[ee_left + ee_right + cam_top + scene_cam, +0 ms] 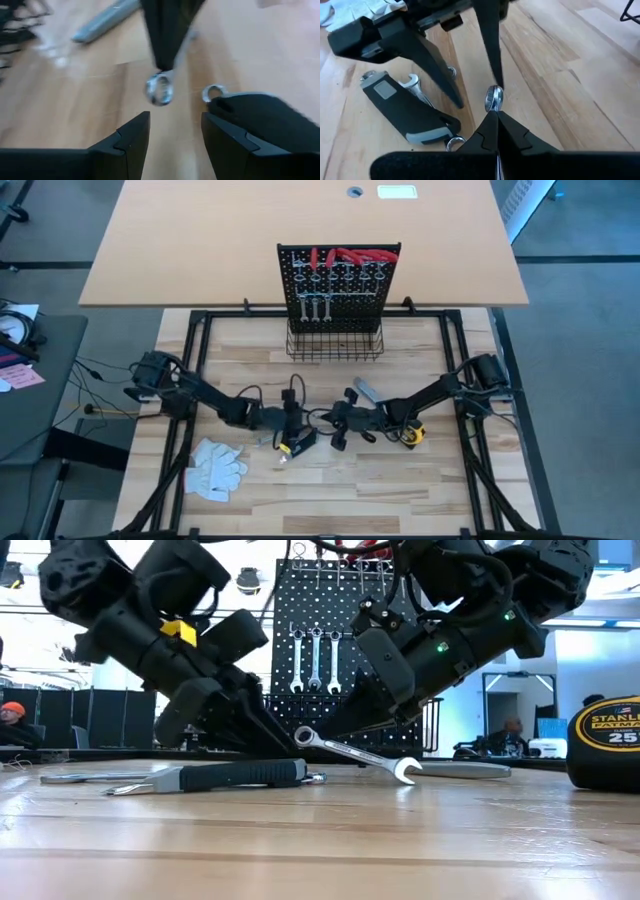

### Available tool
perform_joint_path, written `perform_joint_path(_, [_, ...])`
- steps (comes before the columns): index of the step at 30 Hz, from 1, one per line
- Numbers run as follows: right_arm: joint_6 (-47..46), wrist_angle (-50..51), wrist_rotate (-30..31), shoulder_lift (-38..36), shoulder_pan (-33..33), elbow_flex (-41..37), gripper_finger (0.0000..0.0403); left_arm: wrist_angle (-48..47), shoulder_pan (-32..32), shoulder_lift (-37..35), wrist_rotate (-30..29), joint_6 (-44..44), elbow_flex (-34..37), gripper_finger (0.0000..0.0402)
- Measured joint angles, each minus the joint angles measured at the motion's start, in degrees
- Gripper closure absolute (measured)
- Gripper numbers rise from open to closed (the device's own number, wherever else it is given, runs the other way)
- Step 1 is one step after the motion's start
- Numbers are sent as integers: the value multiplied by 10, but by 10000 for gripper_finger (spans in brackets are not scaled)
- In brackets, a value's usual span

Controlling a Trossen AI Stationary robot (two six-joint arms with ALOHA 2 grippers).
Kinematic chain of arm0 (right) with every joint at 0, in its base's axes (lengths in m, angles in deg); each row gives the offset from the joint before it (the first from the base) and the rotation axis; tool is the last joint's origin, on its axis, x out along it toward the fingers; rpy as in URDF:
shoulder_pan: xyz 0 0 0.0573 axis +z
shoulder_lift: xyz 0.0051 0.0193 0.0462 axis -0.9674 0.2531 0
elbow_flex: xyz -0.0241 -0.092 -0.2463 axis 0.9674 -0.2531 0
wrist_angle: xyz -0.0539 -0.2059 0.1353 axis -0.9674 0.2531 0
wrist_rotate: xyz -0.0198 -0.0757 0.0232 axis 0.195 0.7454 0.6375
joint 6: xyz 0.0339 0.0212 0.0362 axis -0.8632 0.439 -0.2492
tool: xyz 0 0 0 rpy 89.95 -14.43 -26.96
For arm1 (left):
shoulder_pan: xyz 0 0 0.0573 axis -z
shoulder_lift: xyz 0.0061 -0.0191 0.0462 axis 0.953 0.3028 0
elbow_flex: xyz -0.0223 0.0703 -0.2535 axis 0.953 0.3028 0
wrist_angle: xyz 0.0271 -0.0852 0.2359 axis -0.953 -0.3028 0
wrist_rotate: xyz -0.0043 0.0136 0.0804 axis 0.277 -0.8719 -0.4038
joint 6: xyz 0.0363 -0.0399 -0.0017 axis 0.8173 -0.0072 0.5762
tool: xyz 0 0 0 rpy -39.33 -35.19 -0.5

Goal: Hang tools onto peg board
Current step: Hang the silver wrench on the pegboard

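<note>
The black peg board [338,275] stands at the table's far side, with three wrenches [315,658] and red-handled tools [350,255] hung on it and a wire basket [335,345] at its base. My right gripper [495,116] is shut on a silver wrench [355,753] at mid table. My left gripper [175,122] is open and faces it, its fingers [440,70] standing either side of the wrench's ring end without touching. A black-handled tool [405,110] lies flat on another wrench [415,82]. A grey utility knife [365,390] and a yellow-black tape measure [412,435] lie on the table. My right gripper pinches the silver wrench's shaft just behind its ring end [493,97] between the tips of its two shut fingers. The fingers slant down from the table's right. The ring end [159,89] sticks out past the fingertips, raised. The wrench is tilted, its open end [408,772] low at the table.
White work gloves [215,468] lie at the near left. Another wrench [75,777] lies flat on the left. The black frame rails [190,350] run along the table's sides. People show in the room behind [12,712].
</note>
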Motion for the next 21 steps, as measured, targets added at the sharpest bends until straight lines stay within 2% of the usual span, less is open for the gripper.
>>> perform_joint_path(2, [0, 0, 0, 0, 0, 0, 398, 3, -8, 0, 23, 0, 0, 228])
perform_joint_path(11, [0, -4, 0, 0, 0, 0, 398, 35, -29, 0, 27, -3, -1, 228])
perform_joint_path(15, [-1, -4, 0, 0, 0, 0, 398, 35, -46, 0, 68, -7, -1, 229])
perform_joint_path(21, [-1, -4, 0, 0, 0, 0, 398, 38, -57, 0, 92, 0, -1, 261])
